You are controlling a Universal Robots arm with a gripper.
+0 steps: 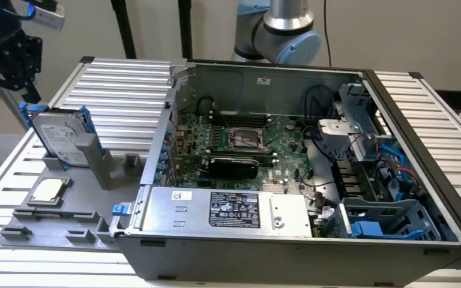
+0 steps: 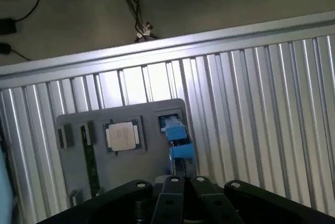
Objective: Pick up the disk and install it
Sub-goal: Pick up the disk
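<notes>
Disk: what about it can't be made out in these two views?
Exterior view: the disk has its lower part hidden by the grey holder, and its label print is too small to read.
Wrist view: the disk shows edge-on, so its faces are hidden; one end is covered by the pincer.
Exterior view: the pincer is dark and partly cut off by the picture's edge.

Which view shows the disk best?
Exterior view: the disk stands upright in the grey holder at that view's left, with its broad face and blue rails showing. The wrist view looks down on the disk edge-on, showing mostly blue rail.
</notes>
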